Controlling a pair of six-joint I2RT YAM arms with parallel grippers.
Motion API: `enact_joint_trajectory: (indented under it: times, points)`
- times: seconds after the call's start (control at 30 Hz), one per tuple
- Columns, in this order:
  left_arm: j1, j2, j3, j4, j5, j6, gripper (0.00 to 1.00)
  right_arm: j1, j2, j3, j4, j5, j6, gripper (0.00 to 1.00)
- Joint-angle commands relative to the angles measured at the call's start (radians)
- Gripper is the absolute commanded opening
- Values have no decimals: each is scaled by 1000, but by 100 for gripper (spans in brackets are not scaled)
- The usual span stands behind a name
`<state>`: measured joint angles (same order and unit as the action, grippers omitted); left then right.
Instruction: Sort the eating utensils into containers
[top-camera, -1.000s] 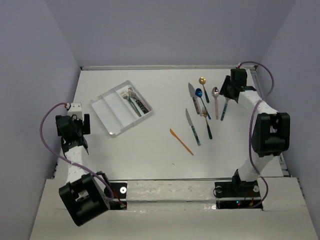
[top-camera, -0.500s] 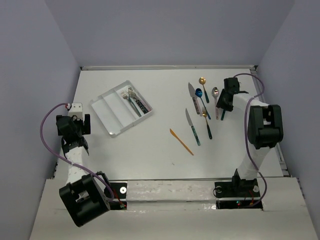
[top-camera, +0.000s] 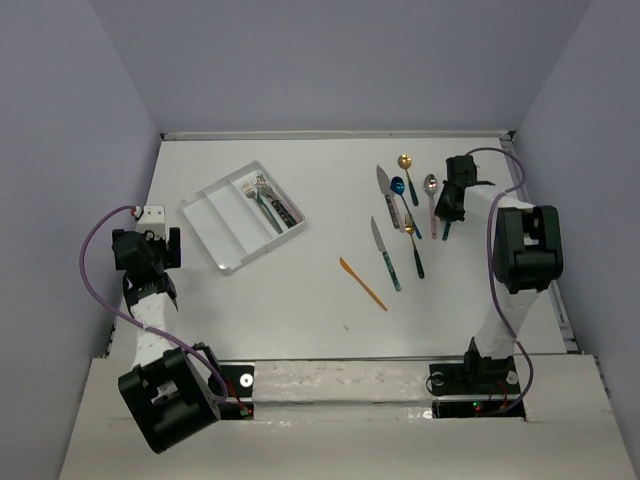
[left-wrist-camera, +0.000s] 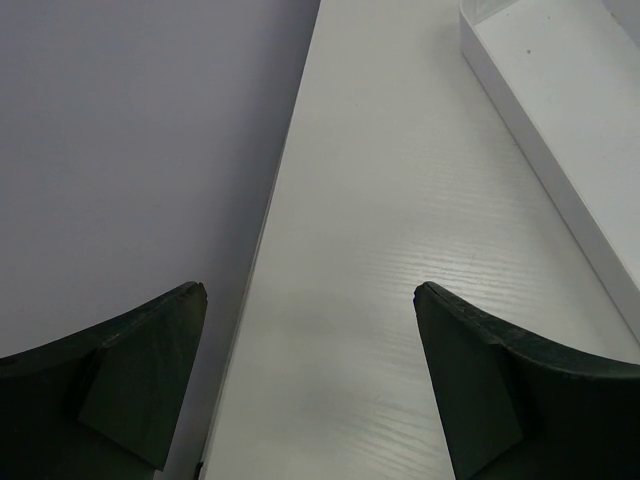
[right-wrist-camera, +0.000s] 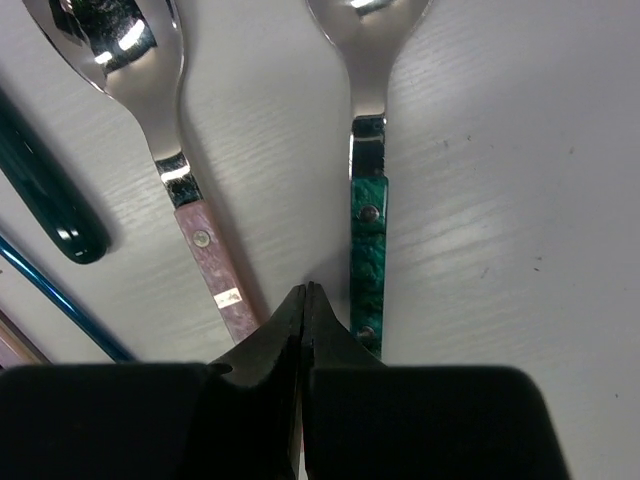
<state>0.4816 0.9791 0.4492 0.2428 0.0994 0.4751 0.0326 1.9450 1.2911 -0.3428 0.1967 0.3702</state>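
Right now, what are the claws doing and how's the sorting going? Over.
Left claw open, idle near tray. Right claw shut, empty, down between pink-handled spoon and green-handled spoon. Few utensils in tray, rest loose on table. Nothing blocking.

In the top view the tray (top-camera: 215, 222) lies left of centre, turned at an angle, with forks (top-camera: 266, 197) in its compartment nearest the upper right. Right of centre, utensils lie side by side on the table (top-camera: 300, 320). An upper knife (top-camera: 384, 183) is at the group's left, a lower knife (top-camera: 386, 258) sits below it, and a lone utensil (top-camera: 362, 283) lies apart at lower left. The right gripper (top-camera: 447, 208) is at the group's right edge. In the right wrist view its tip sits between the handles of the left spoon (right-wrist-camera: 172, 160) and the right spoon (right-wrist-camera: 368, 210). The left gripper (top-camera: 150, 245) is at the frame's middle left, left of the tray.
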Motion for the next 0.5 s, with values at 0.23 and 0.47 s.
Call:
enact_joint_trajectory:
  times: [0.23, 0.47]
  points:
    - [2, 10, 100, -22, 77, -1, 99, 44, -331, -64, 54, 95, -83, 0]
    - [-35, -17, 273, -221, 238, -44, 96, 315, -514, -96, 307, 152, -207, 0]
